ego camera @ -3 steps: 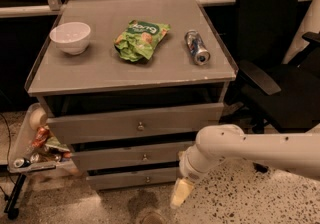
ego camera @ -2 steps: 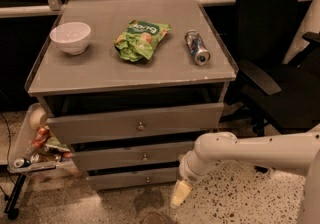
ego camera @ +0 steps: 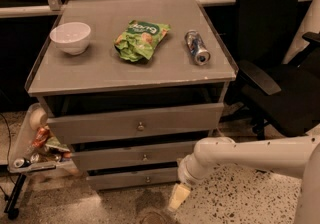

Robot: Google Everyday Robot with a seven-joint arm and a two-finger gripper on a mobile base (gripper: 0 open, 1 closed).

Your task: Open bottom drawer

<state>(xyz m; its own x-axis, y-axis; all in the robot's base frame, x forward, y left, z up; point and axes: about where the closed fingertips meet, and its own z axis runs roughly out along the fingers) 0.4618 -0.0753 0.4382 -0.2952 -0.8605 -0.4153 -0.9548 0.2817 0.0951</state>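
Note:
The grey cabinet (ego camera: pixel 50 82) has three drawer fronts stacked one above the other. The bottom drawer (ego camera: pixel 115 180) is the slimmest one, with a tiny round metal knob (ego camera: pixel 147 179) at its centre. Its front sits about flush under the middle drawer (ego camera: pixel 110 158), and nothing of its inside shows. My gripper (ego camera: pixel 178 198), cream-coloured at the end of the white arm (ego camera: pixel 250 154), hangs close to the floor. It is just right of and slightly below the bottom drawer's right end, apart from the knob.
On the cabinet top lie a white bowl (ego camera: pixel 70 37), a green chip bag (ego camera: pixel 140 39) and a can on its side (ego camera: pixel 197 47). A black office chair (ego camera: pixel 280 73) stands at the right. A side tray with cans and snacks (ego camera: pixel 35 150) hangs at the left.
My gripper and arm have sunk slightly lower toward the floor. The drawers have not moved.

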